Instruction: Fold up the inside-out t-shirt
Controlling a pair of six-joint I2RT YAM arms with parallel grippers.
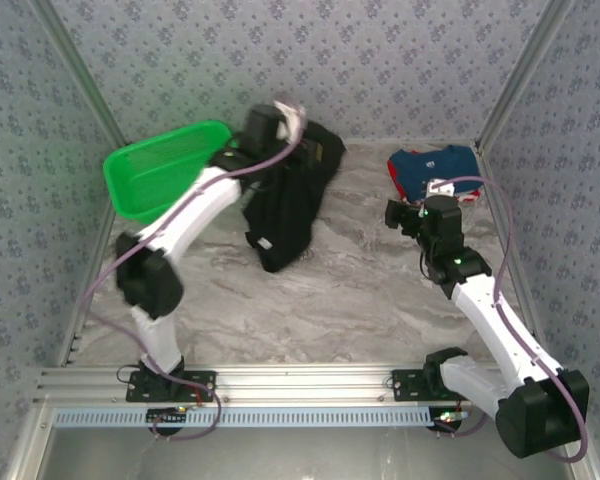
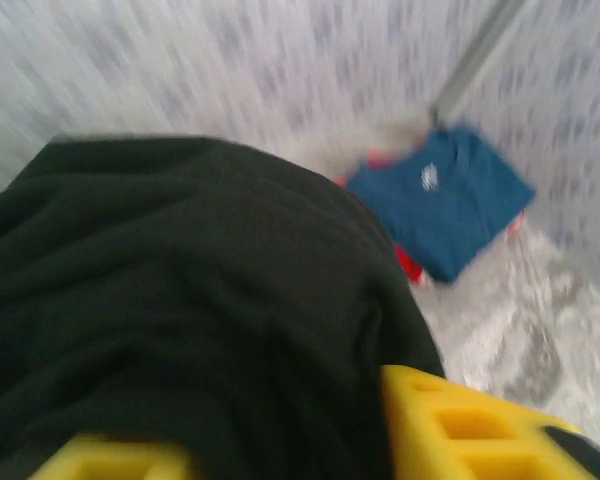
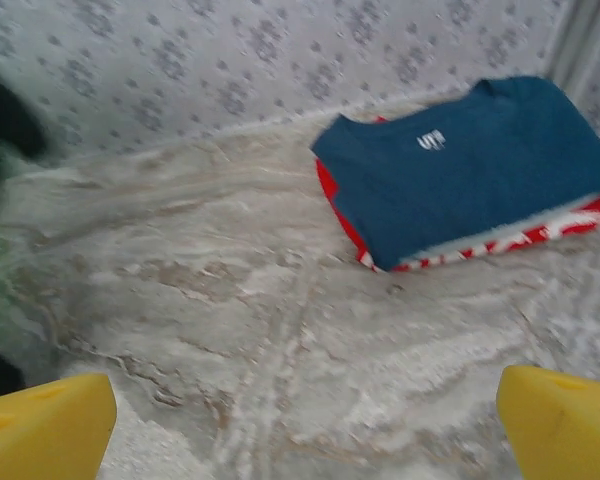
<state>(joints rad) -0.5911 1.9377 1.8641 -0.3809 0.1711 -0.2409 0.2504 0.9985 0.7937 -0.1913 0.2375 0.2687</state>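
"How many shirts can be counted?"

"Three are counted: one black t-shirt (image 1: 290, 205), one folded blue shirt (image 1: 435, 168) and one folded red-and-white shirt under it."

"And how many baskets are seen?"

"Just one green basket (image 1: 155, 170) is seen."

"How many robot arms are counted?"

"Two: one left arm (image 1: 185, 215) and one right arm (image 1: 490, 310)."

"Are grippers counted too?"

"Yes, two: one left gripper (image 2: 280, 440) and one right gripper (image 3: 305, 425). Two yellow fingers (image 3: 45, 430) are seen on each, so four are counted in all."

"And tables?"

"One table (image 1: 360, 290) with a marble look is counted."
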